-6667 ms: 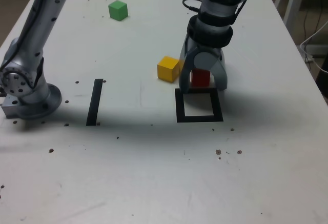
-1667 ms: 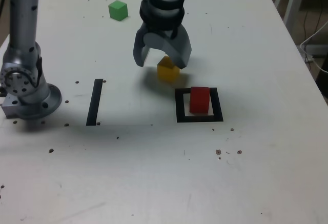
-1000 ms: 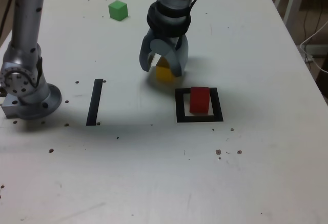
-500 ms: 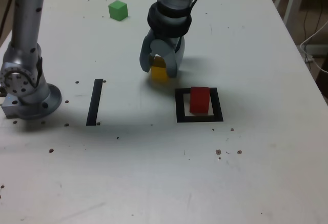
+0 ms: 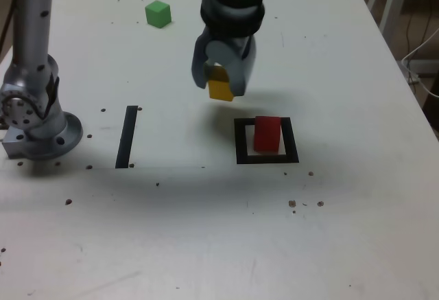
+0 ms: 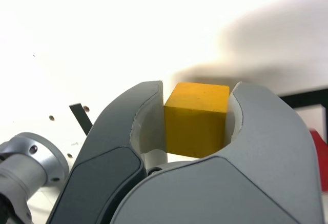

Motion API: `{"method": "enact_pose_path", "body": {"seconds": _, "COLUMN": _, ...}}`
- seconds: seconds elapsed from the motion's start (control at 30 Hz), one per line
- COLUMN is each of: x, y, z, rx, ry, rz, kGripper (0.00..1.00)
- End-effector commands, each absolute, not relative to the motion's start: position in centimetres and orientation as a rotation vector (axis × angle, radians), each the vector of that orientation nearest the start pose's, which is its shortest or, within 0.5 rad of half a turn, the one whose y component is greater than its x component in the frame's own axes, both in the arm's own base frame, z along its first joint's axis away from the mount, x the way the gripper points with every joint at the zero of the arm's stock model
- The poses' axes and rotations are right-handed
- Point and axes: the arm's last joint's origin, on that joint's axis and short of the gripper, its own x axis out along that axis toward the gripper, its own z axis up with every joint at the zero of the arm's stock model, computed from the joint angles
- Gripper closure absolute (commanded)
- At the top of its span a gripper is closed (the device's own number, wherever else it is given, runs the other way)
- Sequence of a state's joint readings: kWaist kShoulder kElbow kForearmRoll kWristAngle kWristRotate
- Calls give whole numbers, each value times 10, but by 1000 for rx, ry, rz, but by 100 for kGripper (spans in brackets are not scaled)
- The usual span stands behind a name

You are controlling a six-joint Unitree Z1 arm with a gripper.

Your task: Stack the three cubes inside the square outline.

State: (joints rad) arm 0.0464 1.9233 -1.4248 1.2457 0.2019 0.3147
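The end effector [image 5: 221,88] is squeezing the yellow cube [image 5: 221,90], now lifting it off the desk [image 5: 357,231], making it ready for stacking on the red cube [image 5: 267,134].

We see the yellow cube [image 5: 221,88] lifted clear of the tabletop [image 5: 343,231], the red cube [image 5: 267,134] standing inside the square outline [image 5: 240,142], and the green cube [image 5: 158,13] well apart, far back.

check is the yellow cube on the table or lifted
Lifted: the end effector is shut on the yellow cube, which hangs above its shadow.
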Motion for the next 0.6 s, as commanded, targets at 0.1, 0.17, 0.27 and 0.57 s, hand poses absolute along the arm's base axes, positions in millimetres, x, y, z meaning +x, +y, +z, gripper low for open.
{"method": "enact_pose_path", "body": {"seconds": 0.1, "x": 326, "y": 13, "z": 275, "rx": 336, "ry": 1745, "rz": -119, "kGripper": 72}}
{"method": "enact_pose_path", "body": {"seconds": 0.17, "x": 330, "y": 9, "z": 278, "rx": 319, "ry": 1746, "rz": -114, "kGripper": 72}}
{"method": "enact_pose_path", "body": {"seconds": 0.27, "x": 335, "y": 1, "z": 282, "rx": 297, "ry": 1750, "rz": -100, "kGripper": 72}}
{"method": "enact_pose_path", "body": {"seconds": 0.57, "x": 353, "y": -19, "z": 283, "rx": 218, "ry": 1742, "rz": -87, "kGripper": 72}}
